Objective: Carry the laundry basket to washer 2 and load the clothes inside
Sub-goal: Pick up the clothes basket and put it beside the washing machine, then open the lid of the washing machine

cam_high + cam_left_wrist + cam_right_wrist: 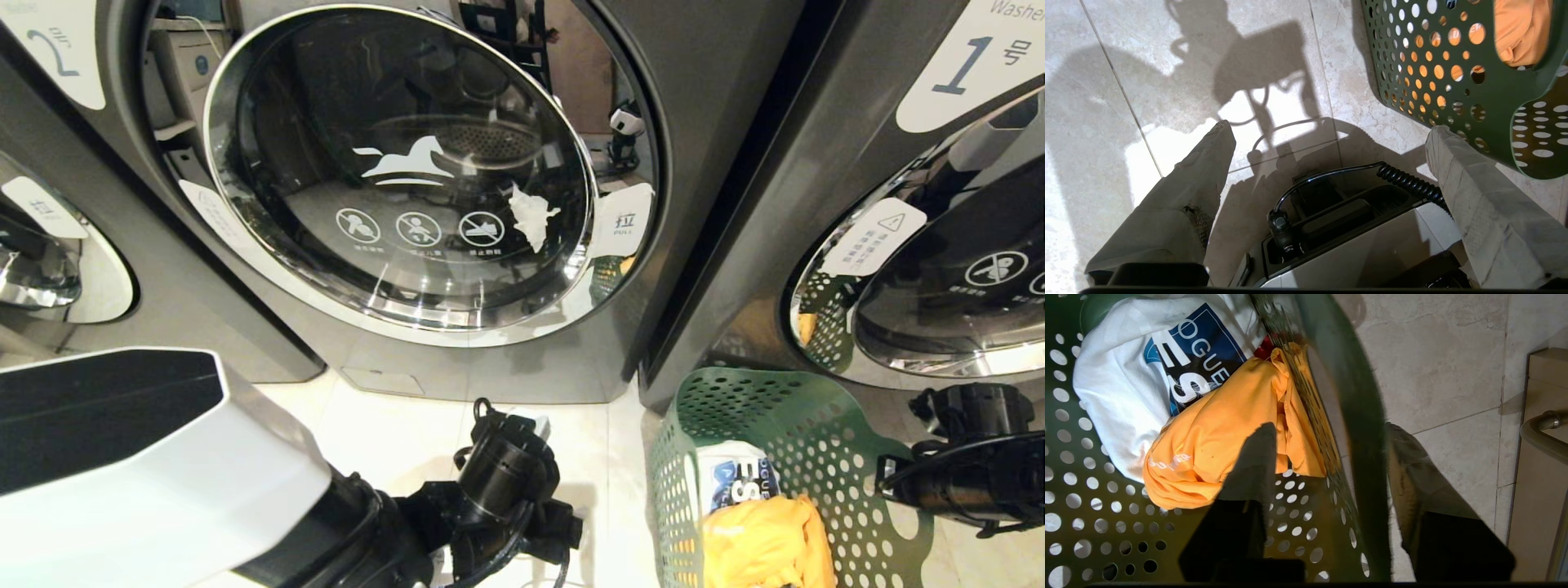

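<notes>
Washer 2 (718, 122) stands straight ahead, its round chrome-rimmed glass door (400, 163) shut and the numeral 2 label (57, 49) at its upper left. The dark green laundry basket (784, 425) rests on the floor at the lower right. It holds a white printed shirt (1118, 384) and an orange garment (1216, 428). My right gripper (1329, 428) is open and straddles the basket's wall (1363, 416), one finger inside and one outside. My left gripper (1331, 128) hangs open over the tiles, empty, just beside the basket (1453, 81).
Washer 1 (816, 163) stands at the right behind the basket, and a third grey washer (49, 269) at the far left. My own base (1372, 245) lies under the left gripper. A beige unit with a handle (1543, 424) stands beside the basket.
</notes>
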You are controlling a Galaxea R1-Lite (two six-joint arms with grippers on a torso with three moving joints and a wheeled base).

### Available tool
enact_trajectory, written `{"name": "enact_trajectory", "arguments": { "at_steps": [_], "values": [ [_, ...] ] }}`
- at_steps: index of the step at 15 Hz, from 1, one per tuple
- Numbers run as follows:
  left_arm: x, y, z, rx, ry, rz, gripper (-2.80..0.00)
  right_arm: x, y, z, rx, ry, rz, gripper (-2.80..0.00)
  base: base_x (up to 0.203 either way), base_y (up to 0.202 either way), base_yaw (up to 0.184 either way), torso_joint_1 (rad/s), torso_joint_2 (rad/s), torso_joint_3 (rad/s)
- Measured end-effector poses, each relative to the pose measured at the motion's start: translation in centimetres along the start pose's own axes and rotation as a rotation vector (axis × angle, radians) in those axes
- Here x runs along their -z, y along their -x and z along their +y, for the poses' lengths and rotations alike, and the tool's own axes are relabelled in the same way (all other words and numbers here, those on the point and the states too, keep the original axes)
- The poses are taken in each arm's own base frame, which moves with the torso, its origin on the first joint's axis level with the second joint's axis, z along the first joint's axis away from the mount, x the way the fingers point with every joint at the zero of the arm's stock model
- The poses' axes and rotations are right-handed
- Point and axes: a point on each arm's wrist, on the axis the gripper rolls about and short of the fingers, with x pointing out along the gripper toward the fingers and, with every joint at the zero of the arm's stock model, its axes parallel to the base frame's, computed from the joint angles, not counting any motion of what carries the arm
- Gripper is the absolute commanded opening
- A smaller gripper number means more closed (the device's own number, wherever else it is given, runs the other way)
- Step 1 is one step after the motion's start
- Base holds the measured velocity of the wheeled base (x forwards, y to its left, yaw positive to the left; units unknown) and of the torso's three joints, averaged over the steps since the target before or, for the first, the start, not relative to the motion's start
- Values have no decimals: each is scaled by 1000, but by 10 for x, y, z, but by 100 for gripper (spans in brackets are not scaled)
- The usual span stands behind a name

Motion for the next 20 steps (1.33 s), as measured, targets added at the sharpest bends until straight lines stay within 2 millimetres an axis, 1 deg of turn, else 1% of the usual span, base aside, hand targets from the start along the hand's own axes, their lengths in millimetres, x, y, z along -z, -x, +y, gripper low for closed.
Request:
{"name": "enact_trajectory", "arguments": {
  "at_steps": [3,5,6,7,9,11,13,15,17,18,20],
  "values": [
    [-1,10,3,-1,1,-3,0,-1,7,0,-3,1,-13,0,0,0,0,0,0,0],
    [-6,23,7,-2,11,-23,0,-8,24,1,-25,7,-66,0,0,0,0,0,0,0],
    [-10,30,10,-6,17,-31,-280,-13,37,2,-48,13,-107,0,0,0,0,0,0,0],
    [-13,37,13,-17,22,-35,-280,-17,50,2,-67,20,-147,-280,0,0,0,0,0,0],
    [-19,53,21,-71,34,-59,-280,-21,78,4,-97,50,-219,-280,0,0,0,0,0,0],
    [-25,70,28,-125,52,-107,-280,-19,101,4,-110,60,-277,-280,0,0,0,0,0,0],
    [-28,93,41,-189,74,-140,-280,-15,132,2,-119,73,-365,-280,0,0,0,0,0,0],
    [-28,123,59,-264,100,-157,-280,-7,168,-1,-121,110,-478,-280,0,0,0,0,0,0],
    [-23,155,84,-361,144,-161,-280,5,200,-5,-102,158,-585,-280,0,0,0,0,0,0],
    [-18,172,102,-438,176,-161,-280,14,213,-8,-75,181,-619,-280,0,0,0,0,0,0],
    [2,203,136,-631,231,-153,-280,36,230,-14,-2,198,-637,-280,0,0,0,0,0,0]
  ]
}}
